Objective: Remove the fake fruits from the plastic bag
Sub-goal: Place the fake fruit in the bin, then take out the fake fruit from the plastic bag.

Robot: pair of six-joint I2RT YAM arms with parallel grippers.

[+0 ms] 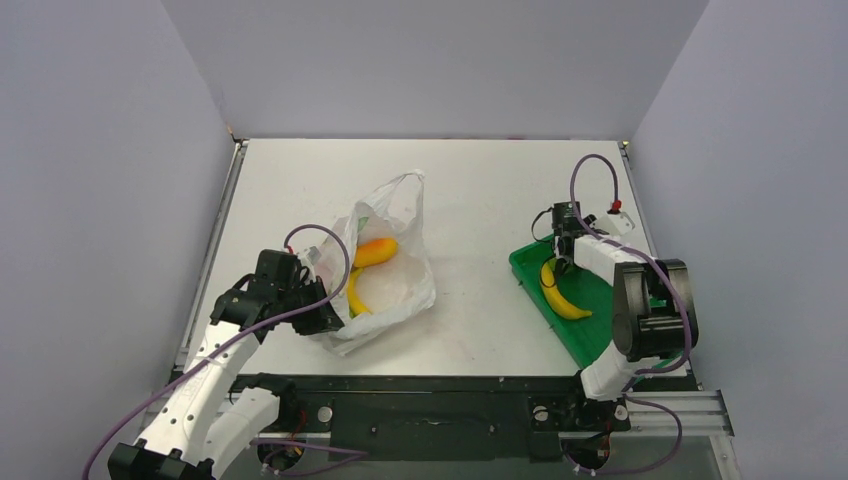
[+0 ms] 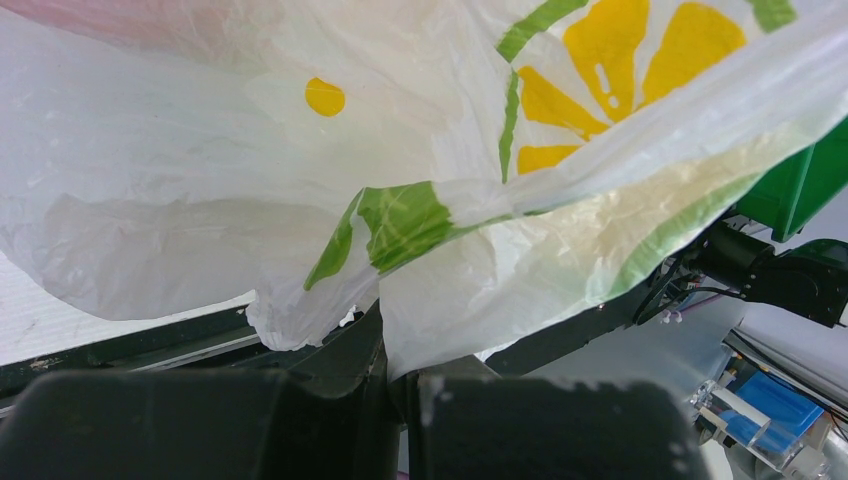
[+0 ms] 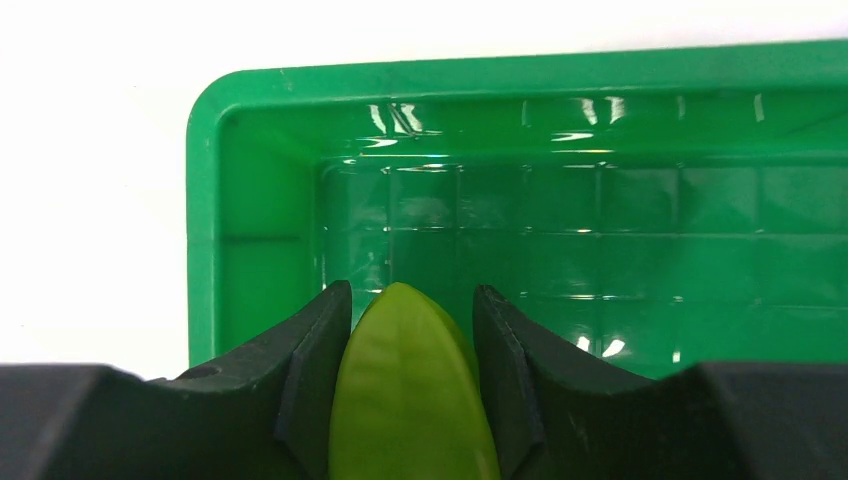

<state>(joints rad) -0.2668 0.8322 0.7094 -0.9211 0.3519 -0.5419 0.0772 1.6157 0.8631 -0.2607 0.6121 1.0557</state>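
The plastic bag (image 1: 392,292) lies crumpled on the table left of centre, its mouth facing up. Inside it I see an orange-yellow mango (image 1: 375,251) and a yellow banana (image 1: 354,296). My left gripper (image 1: 325,318) is shut on the bag's near left edge. In the left wrist view the white bag (image 2: 300,180) with green and yellow print is pinched in the left gripper (image 2: 400,350). My right gripper (image 1: 563,250) hovers over the tray's far end. It is shut on a green starfruit (image 3: 410,400), which fills the right gripper (image 3: 412,292).
A green rectangular tray (image 1: 578,337) sits at the right, with a second banana (image 1: 562,295) lying in it. Its far left corner (image 3: 260,200) lies just beyond my right fingers. Grey walls enclose the table on three sides.
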